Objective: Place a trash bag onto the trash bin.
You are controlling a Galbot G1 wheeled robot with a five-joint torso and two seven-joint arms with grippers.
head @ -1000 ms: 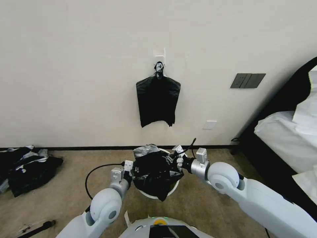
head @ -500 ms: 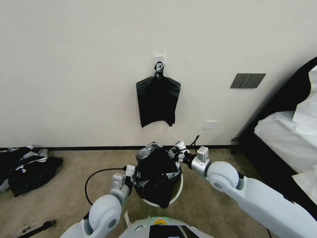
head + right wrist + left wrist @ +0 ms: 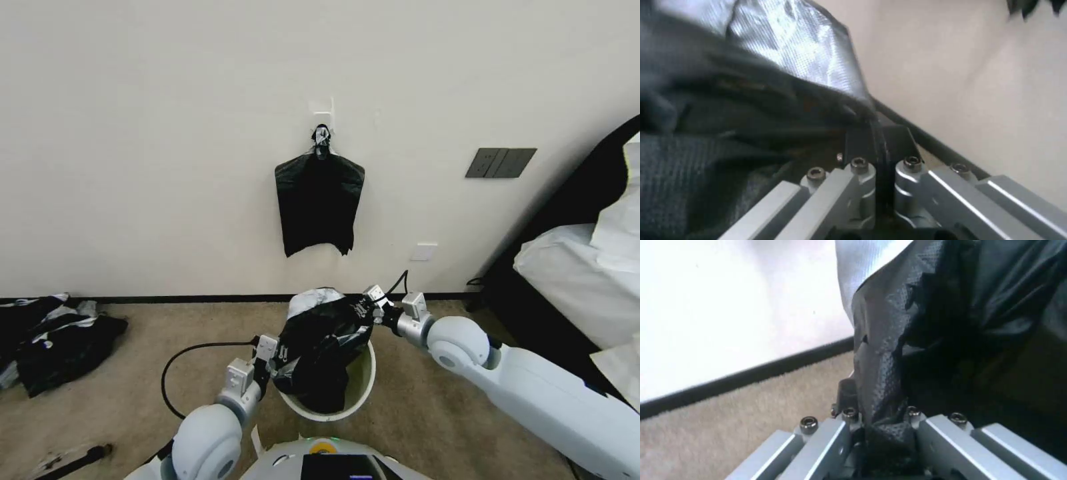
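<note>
Two grippers are clamped on the trash bag (image 3: 327,343), one at each end of its stretched mouth. The left gripper (image 3: 275,350) pinches the film at the near-left side of the trash bin (image 3: 363,390); in the left wrist view the black film (image 3: 889,380) is seen bunched tight between the closed jaws of that gripper (image 3: 882,440). The right gripper (image 3: 369,308) holds the opposite edge above the bin's far-right rim, and in the right wrist view a thin fold of film (image 3: 773,100) is trapped between the shut jaws of the right gripper (image 3: 882,173).

The bag is held above the bin on the carpet, close to the wall's skirting, with its crumpled body sagging down into the opening. The line between the two grips runs diagonally across the bin, from near-left up to far-right, so the mouth is judged to span the rim only along that axis. The near-right part of the cream rim is left bare, and the bag is not yet seated over it.

A bundle of black bags (image 3: 319,203) hangs on the wall behind.
</note>
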